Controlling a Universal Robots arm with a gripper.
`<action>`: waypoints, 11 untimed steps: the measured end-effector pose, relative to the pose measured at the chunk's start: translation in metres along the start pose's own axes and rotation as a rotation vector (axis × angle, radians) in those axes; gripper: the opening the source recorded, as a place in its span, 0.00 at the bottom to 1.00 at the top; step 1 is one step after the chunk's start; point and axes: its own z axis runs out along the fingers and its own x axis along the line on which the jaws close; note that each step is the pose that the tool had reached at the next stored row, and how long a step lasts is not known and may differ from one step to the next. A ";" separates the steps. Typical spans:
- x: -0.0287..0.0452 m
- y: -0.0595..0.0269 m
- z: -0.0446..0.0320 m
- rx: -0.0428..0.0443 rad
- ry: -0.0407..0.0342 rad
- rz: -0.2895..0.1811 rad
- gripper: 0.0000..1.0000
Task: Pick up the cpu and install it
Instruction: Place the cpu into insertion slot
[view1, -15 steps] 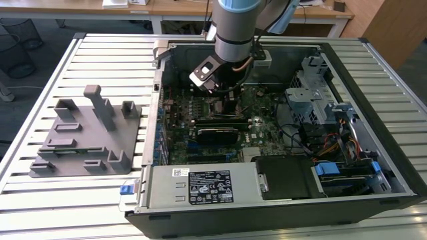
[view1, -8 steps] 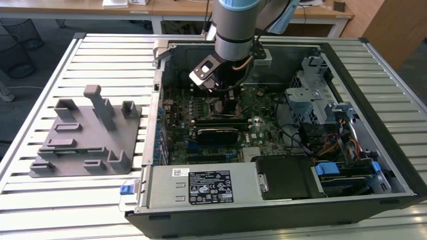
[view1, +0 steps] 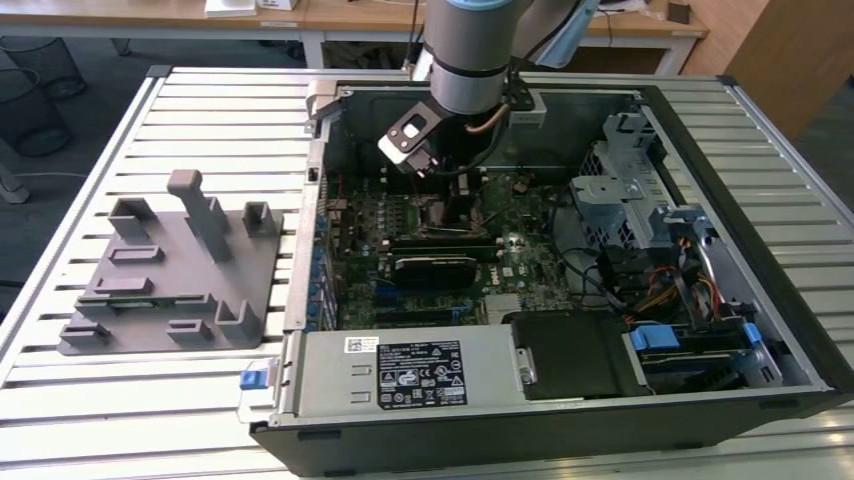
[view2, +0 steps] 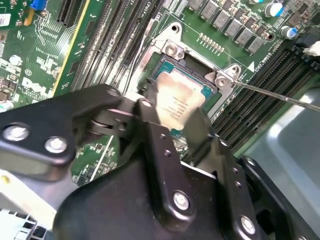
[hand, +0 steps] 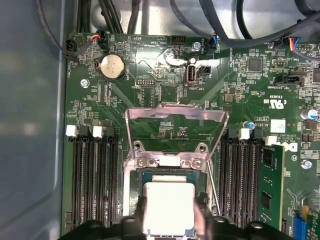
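grip: fingers (view2: 150, 125) clamped on opposite edges of cpu (hand: 169, 207), so it lies flat | place: directly over socket (view2: 195, 67); load plate (hand: 175, 111) stands open to admit it; contact unclear

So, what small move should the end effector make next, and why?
Probably ease straight down a little: the end effector grips the cpu over the socket, the load plate stands raised, and I cannot tell if the cpu is seated.

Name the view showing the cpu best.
First wrist view: the cpu faces the camera squarely, held by the gripper over the open socket. The second wrist view shows it slanted, partly behind the gripper. In the exterior view the arm covers that spot.
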 end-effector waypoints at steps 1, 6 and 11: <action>0.0000 0.0000 -0.0005 0.0003 0.0000 0.000 0.46; 0.0000 0.0000 -0.0033 0.0015 -0.0004 0.000 0.29; -0.0001 0.0000 -0.0053 0.0019 -0.0005 0.000 0.11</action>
